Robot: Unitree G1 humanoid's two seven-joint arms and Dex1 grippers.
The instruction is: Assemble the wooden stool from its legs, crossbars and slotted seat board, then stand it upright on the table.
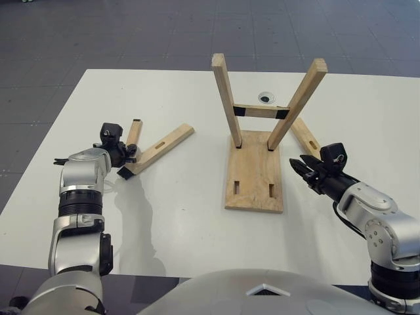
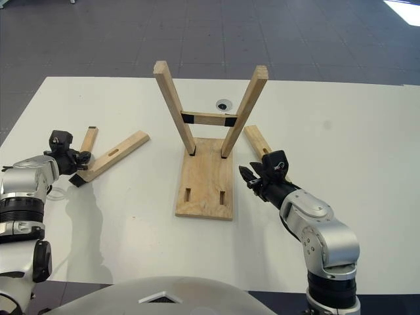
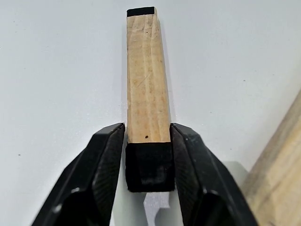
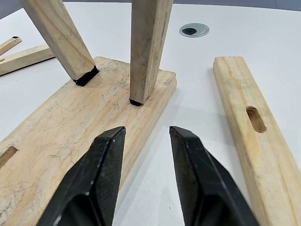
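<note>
Squarely between the left fingers (image 3: 101,174) sits the crossbar (image 3: 146,84).

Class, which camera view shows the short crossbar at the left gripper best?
The left wrist view: the crossbar shows close up, its black end clamped by the left gripper. Both eye views show it small, beside a slotted leg, partly behind the gripper. The right wrist view shows its tip, far off.

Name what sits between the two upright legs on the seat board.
A short crossbar with black ends bridges them, partway up above the seat board, in the left eye view.
</note>
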